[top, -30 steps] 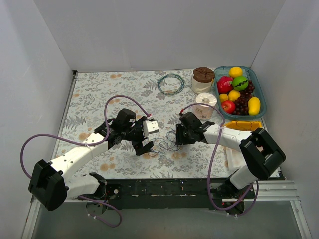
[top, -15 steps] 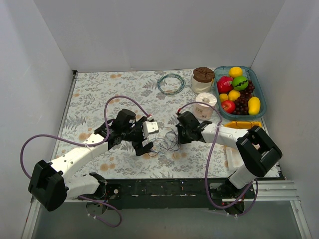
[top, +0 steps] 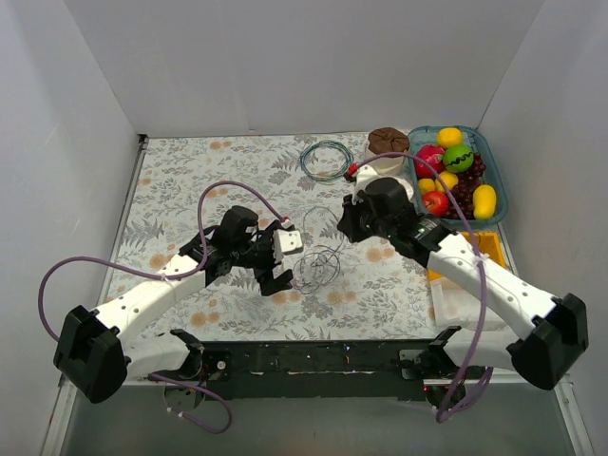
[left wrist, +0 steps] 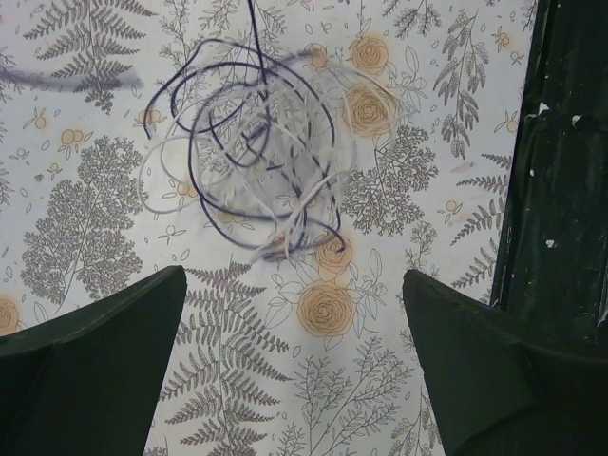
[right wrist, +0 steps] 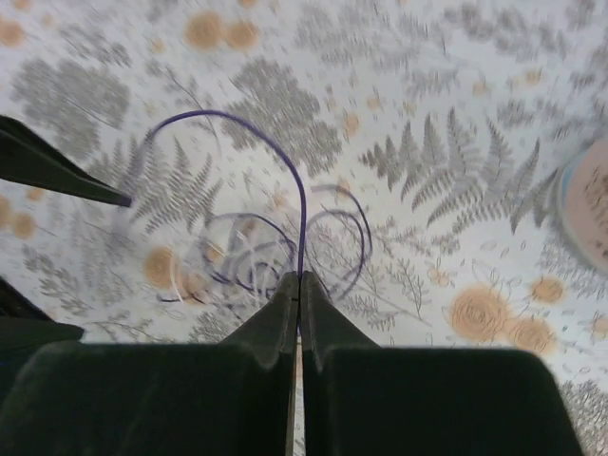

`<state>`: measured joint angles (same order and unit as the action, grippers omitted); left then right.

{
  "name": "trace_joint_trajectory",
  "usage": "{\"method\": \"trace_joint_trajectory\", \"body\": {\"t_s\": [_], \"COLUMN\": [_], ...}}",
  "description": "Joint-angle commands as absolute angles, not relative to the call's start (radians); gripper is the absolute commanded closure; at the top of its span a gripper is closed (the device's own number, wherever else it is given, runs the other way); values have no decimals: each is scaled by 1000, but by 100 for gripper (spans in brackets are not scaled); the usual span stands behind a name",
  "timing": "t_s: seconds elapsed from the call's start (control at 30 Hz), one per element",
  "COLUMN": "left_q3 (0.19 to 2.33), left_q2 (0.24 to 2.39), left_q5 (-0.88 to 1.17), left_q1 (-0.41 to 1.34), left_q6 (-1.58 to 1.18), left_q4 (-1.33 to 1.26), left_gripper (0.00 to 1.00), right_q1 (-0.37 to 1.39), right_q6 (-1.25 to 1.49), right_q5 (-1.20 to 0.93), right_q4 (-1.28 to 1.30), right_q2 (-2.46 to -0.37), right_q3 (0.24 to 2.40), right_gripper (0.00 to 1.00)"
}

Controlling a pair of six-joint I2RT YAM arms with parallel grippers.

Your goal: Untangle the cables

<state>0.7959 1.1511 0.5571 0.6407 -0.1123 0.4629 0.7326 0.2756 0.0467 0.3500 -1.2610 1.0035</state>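
Note:
The cables (top: 319, 262) are a loose tangle of thin purple, dark and whitish wires on the floral cloth between the two arms. In the left wrist view the cables (left wrist: 252, 161) are blurred, just beyond my left gripper (left wrist: 294, 285), which is wide open and empty. In the top view the left gripper (top: 284, 262) is just left of the tangle. My right gripper (right wrist: 300, 280) is shut on a purple cable (right wrist: 302, 214) that arches up from the blurred loops below. In the top view the right gripper (top: 346, 226) is raised up-right of the tangle.
A teal wire coil (top: 326, 159) lies at the back. A brown-lidded jar (top: 389, 140) and a fruit tray (top: 498, 207) stand at the back right. An orange item (top: 480, 241) lies under the right arm. The table's black front rail (left wrist: 560, 190) runs beside the left gripper.
The right gripper has shut on a purple cable and risen away toward the back, drawing the strand up and shaking the tangle. The left gripper has stayed open and still.

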Motion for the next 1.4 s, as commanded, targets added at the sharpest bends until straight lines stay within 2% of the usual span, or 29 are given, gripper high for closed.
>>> {"method": "trace_joint_trajectory", "body": {"t_s": [0.0,0.2,0.33,0.6,0.7,0.77,0.8,0.93,1.1,1.13,1.2,1.27,1.37], "left_q3": [842,854,867,919,923,908,901,845,779,760,739,709,669], "left_q2": [1100,1065,1042,1017,1046,1061,1063,1052,1035,1034,1032,1029,1026], "left_q5": [610,643,634,643,661,689,705,758,736,735,735,723,715], "left_q1": [643,643,643,644,643,643,644,644,644,644,644,644,644], "left_q6": [-91,-81,-175,-582,-597,-584,-575,-500,-416,-410,-384,-364,-330], "left_q4": [425,356,241,-158,-212,-212,-212,-143,-52,-45,-38,-37,-18], "left_gripper": [3,2,3,2,3,11,25,50,56,59,71,78,75], "right_q1": [732,739,765,790,814,833,838,842,842,842,842,842,842], "right_q6": [163,161,166,242,264,268,276,296,273,272,264,252,229], "right_q5": [6,-92,-126,-159,-187,-190,-190,-169,-75,-74,-66,-40,-6], "right_q4": [354,345,336,238,186,170,170,175,199,196,202,209,221], "right_q2": [-1142,-1132,-1163,-1201,-1216,-1229,-1242,-1261,-1256,-1258,-1262,-1258,-1250], "right_q3": [1172,1408,1534,1597,1600,1623,1637,1690,1750,1756,1770,1787,1810], "right_gripper": [99,99,99,99,99,99,99,99,99,99,99,99,99]}}
